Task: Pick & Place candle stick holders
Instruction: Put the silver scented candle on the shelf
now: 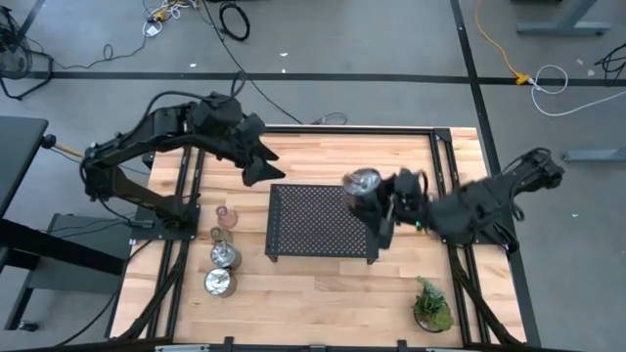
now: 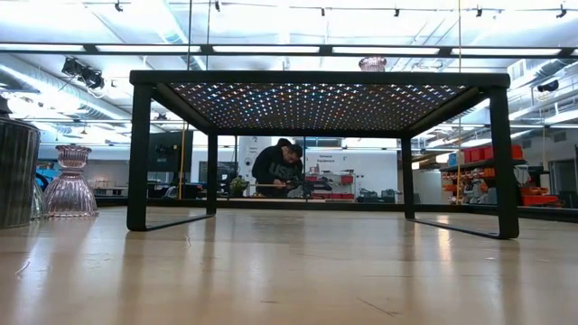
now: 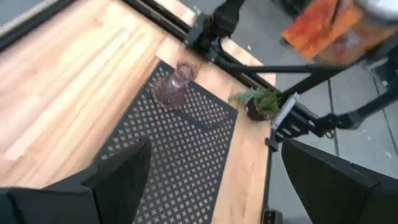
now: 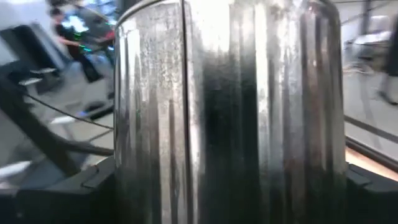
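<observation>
My right gripper (image 1: 380, 203) is shut on a shiny silver holder (image 1: 362, 183) over the far right corner of the black perforated tray (image 1: 313, 230). The holder fills the right wrist view (image 4: 230, 112). A pinkish glass holder (image 3: 174, 87) stands on the tray and shows above its top in the low view (image 2: 372, 63). Left of the tray, a pink glass holder (image 1: 227, 215), a small glass one (image 1: 215, 233) and two silver holders (image 1: 225, 256) (image 1: 218, 284) stand on the table. My left gripper (image 1: 262, 166) is open and empty, above the table beyond the tray's far left corner. My right gripper holds the silver holder by its ribbed side wall (image 4: 143, 180), pinched between the two fingers (image 4: 93, 186), one on each side. The fingers come about level from the table's right. The holder stands upright in the hold. It hangs clear above the tray.
A small green potted plant (image 1: 430, 305) stands near the table's front right corner and shows in the left wrist view (image 3: 261, 102). Black rails run along both table sides (image 1: 176, 254). A person stands in the room beyond the table (image 2: 280, 167).
</observation>
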